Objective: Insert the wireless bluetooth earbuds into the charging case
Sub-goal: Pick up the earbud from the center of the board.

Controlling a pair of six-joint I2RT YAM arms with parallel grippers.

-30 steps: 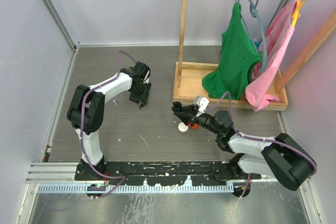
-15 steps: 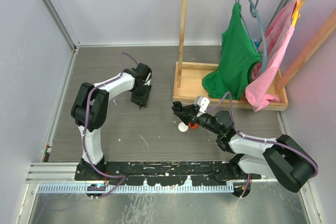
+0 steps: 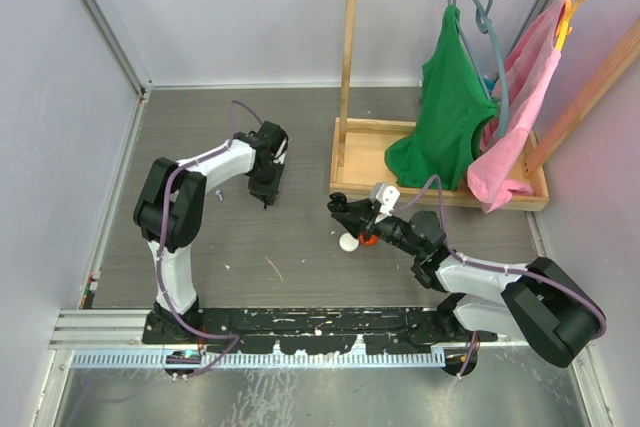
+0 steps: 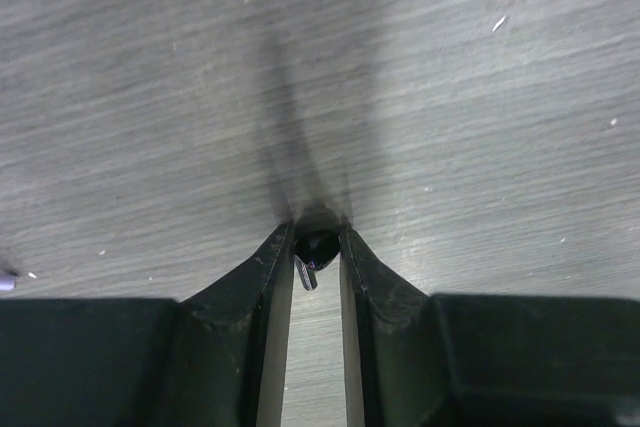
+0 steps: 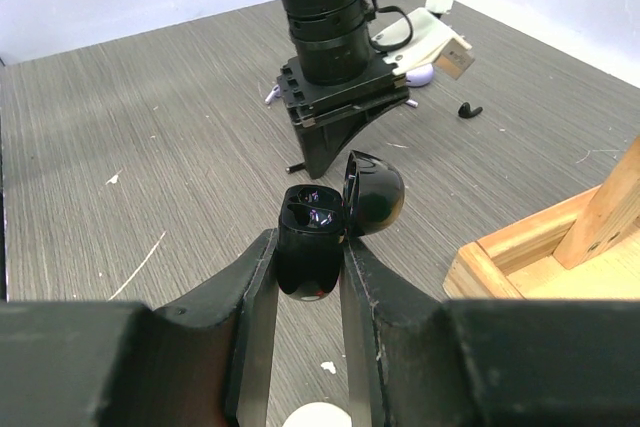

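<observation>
A black earbud (image 4: pixel 318 246) lies on the grey table, pinched between the fingertips of my left gripper (image 4: pixel 317 244), which points down at the table (image 3: pixel 265 193). Its short stem (image 4: pixel 304 273) sticks out toward the camera. My right gripper (image 5: pixel 312 247) is shut on the black charging case (image 5: pixel 310 242), holding it upright above the table with its lid (image 5: pixel 374 192) swung open to the right. Both sockets (image 5: pixel 311 209) look dark. In the top view the case (image 3: pixel 342 209) sits to the right of the left gripper, apart from it. A second black earbud (image 5: pixel 468 109) lies farther back.
A white disc (image 3: pixel 348 242) and a red piece (image 3: pixel 367 240) lie under the right gripper. A wooden rack (image 3: pixel 440 172) with green and pink clothes stands at the back right. A white open case (image 5: pixel 425 35) and a lilac piece (image 5: pixel 421 74) lie behind the left arm.
The left gripper's fingers have come together around the black earbud. The left arm shifted only slightly. The right arm and the case have not moved.
</observation>
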